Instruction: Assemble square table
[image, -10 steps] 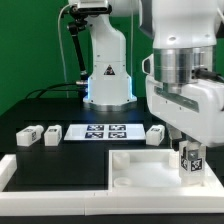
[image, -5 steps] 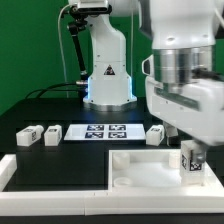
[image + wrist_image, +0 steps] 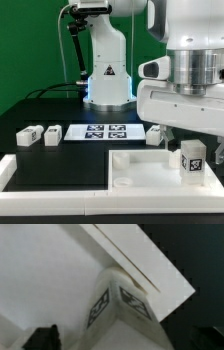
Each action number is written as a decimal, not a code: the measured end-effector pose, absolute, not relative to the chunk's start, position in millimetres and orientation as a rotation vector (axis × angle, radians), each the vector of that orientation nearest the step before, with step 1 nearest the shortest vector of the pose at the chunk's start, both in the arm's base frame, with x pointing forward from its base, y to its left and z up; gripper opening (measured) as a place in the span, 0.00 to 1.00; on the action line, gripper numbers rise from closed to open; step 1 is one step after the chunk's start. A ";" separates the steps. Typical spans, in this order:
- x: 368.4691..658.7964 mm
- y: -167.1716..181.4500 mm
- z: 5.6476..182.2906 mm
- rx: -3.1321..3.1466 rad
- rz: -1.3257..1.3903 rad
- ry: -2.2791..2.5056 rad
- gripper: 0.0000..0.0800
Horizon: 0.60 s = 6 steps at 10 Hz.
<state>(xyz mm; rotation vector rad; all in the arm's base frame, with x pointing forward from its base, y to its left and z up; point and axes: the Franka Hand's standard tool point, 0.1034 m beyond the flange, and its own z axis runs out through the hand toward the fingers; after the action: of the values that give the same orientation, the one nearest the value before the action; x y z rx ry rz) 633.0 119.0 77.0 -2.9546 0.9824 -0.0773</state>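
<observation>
The white square table top (image 3: 140, 166) lies at the front of the table, rim up. One white tagged leg (image 3: 191, 160) stands upright at its corner on the exterior view's right. In the wrist view this leg (image 3: 124, 308) sits between my two dark fingers (image 3: 42, 337), which stand wide apart and do not touch it. My gripper (image 3: 186, 138) hangs just above the leg, open; it also shows in the wrist view (image 3: 125, 339). Three more legs lie on the black table: two on the exterior view's left (image 3: 28, 135) (image 3: 51, 134) and one (image 3: 155, 134) behind the top.
The marker board (image 3: 105, 131) lies flat at the middle of the table. A long low white border rail (image 3: 50, 172) runs along the front left. The arm's base (image 3: 108, 75) stands at the back.
My hand has shifted slightly sideways at the same height. The leg has stayed upright at the top's corner and shows more fully below the hand.
</observation>
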 end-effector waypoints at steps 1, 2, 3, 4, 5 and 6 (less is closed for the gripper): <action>631.9 124.1 76.9 -3.043 -0.090 0.753 0.81; 631.6 126.8 77.7 -3.106 -0.101 0.542 0.81; 631.0 128.0 76.8 -3.139 -0.106 0.385 0.81; 631.3 126.8 76.8 -3.142 -0.106 0.363 0.81; 631.2 126.9 76.7 -3.141 -0.105 0.368 0.81; 631.2 127.0 76.6 -3.139 -0.105 0.382 0.65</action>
<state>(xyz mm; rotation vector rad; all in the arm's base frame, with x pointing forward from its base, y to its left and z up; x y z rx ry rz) 631.2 127.0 76.6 -3.1386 0.3824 -0.1049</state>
